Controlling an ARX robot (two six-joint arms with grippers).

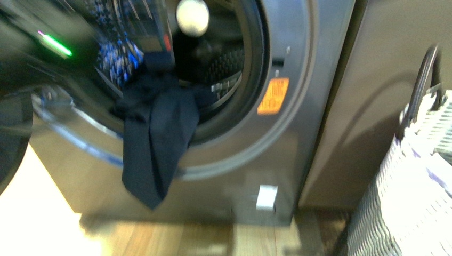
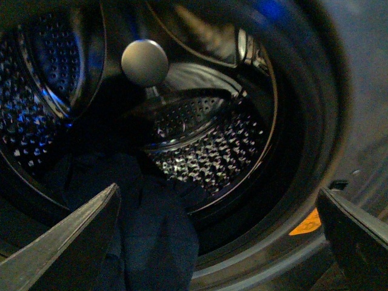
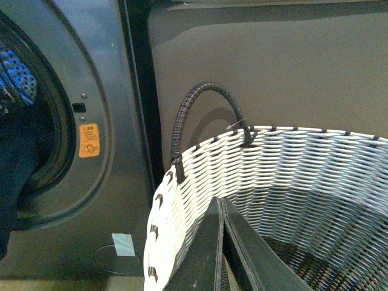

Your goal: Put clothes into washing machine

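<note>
Left tool [image 2: 215, 239] open, clothes [image 2: 154, 233] between fingers

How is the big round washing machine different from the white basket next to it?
The washing machine is smooth grey metal; the basket is white and woven. The machine opens at the front through a round hole, while the basket opens at the top. The machine has dark blue clothes hanging out over its rim; no clothes show in the visible part of the basket. Only the basket has a dark curved handle. Both stand on the floor.
</note>
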